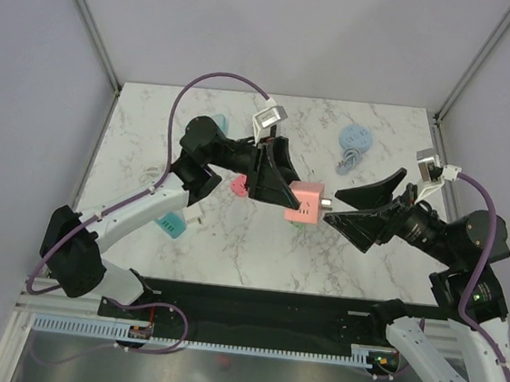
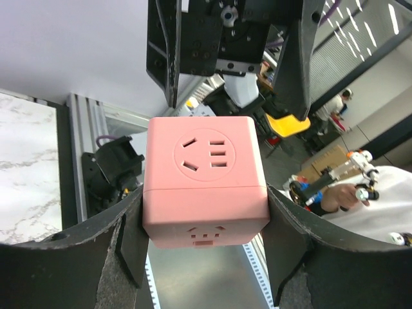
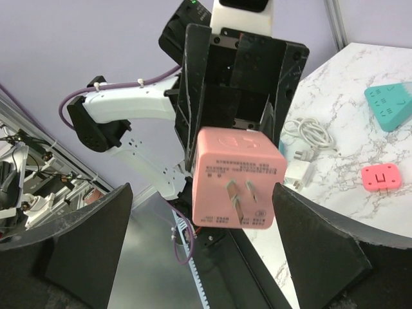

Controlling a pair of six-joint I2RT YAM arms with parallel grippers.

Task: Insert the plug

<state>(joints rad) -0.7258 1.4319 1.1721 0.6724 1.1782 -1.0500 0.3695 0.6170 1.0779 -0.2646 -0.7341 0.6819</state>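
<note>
**Pink cube adapter** [image 1: 304, 205] [image 2: 206, 187] [image 3: 238, 187]: held in the air over the middle of the marble surface [image 1: 230, 252], not touching it.

**Left fingers** [image 1: 270, 179] [image 2: 96, 257]: clamped on two opposite side faces of the cube. The socket face is turned toward the left wrist. The face with three flat prongs points at the right arm and is uncovered.

**Right fingers** [image 1: 369, 187] [image 3: 90, 244]: spread wide, grasping nothing. One stands on either side of the prong face, with open air between each finger and the cube's edges.

**On the surface, left of the cube:**
- a small pink plug [image 1: 235, 185] [image 3: 381, 177]
- a teal power strip [image 1: 171, 225] [image 3: 389, 106]
- a white charger with coiled cable [image 3: 302, 164]

All three lie apart from the cube.

**Toward the far right corner:** a light-blue coiled item [image 1: 356, 140].
</note>
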